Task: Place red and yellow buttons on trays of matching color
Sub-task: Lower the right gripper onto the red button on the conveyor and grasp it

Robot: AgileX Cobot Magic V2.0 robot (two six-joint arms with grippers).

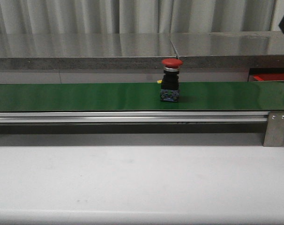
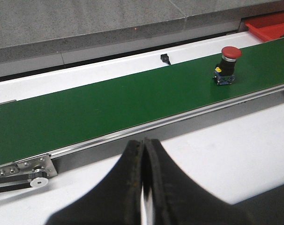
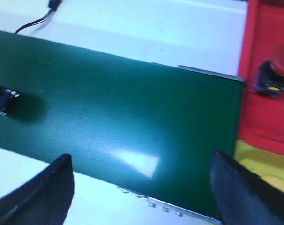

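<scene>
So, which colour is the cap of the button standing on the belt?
Red. The button on the green belt has a red cap; the front view shows it best.

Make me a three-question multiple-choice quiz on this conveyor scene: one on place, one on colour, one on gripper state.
1. Where does the red-capped push button stand?
A. on the green conveyor belt
B. on the white table
C. in a gripper

2. What colour is the tray holding another button?
A. blue
B. red
C. green

3. How are the left gripper's fingers?
A. wide apart
B. gripping a button
C. closed together, empty

Answers: 1 A, it stands upright on the belt; 2 B, the red tray lies beneath it; 3 C, the fingers meet with nothing between.
</scene>
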